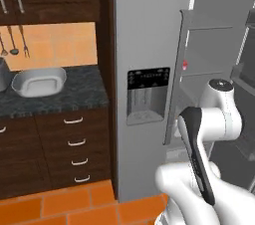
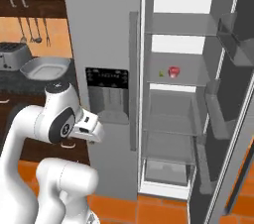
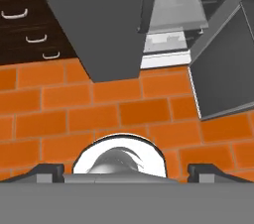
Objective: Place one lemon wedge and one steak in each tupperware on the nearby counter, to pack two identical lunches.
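Gripper (image 3: 126, 169) jaws wide apart, empty, pointing down over bare orange floor (image 3: 124, 109). Ahead: fridge (image 3: 106, 29) closed door's corner, open compartment beside it. Drawers (image 3: 30, 25) beyond.

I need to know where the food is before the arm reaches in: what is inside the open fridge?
On a middle shelf of the fridge lie a red steak and, to its left, a small lemon wedge. A pale drawer sits at the bottom; its contents are hidden. The other shelves look bare.

No text can be read (dispenser panel (image 1: 148, 78) blurred).
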Motion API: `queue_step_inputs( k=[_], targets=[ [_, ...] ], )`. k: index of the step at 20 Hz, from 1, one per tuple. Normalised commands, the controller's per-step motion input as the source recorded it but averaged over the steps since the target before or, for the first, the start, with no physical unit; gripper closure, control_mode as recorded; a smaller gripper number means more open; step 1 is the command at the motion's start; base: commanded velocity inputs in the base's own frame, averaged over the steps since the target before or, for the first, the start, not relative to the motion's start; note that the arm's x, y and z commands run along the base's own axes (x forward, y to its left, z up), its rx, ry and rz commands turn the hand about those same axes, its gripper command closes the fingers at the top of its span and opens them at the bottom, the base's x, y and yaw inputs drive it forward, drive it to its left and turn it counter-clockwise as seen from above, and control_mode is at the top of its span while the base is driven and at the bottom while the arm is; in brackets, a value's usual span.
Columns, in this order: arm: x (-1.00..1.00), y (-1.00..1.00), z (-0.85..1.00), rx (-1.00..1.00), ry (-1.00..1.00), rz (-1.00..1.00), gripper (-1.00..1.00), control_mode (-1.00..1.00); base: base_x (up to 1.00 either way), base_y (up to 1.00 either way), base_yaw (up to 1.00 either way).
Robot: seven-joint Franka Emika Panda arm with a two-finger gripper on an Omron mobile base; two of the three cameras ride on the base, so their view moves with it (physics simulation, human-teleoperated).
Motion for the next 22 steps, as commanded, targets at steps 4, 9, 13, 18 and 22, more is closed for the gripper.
queue_step_inputs(
  k=[4,9,13,18,22],
  targets=[
    [0.0,0.0,0.0,0.0,0.0,0.0,-1.0,1.0,0.48,-0.94,-0.04],
    [0.0,0.0,0.0,0.0,0.0,0.0,-1.0,1.0,0.68,-0.38,-0.09],
    [0.0,0.0,0.0,0.0,0.0,0.0,-1.0,1.0,0.65,-0.26,-0.1],
    [0.0,0.0,0.0,0.0,0.0,0.0,-1.0,1.0,0.26,-0.53,-0.08],
    [0.0,0.0,0.0,0.0,0.0,0.0,-1.0,1.0,0.24,-0.69,-0.01]
  ],
)
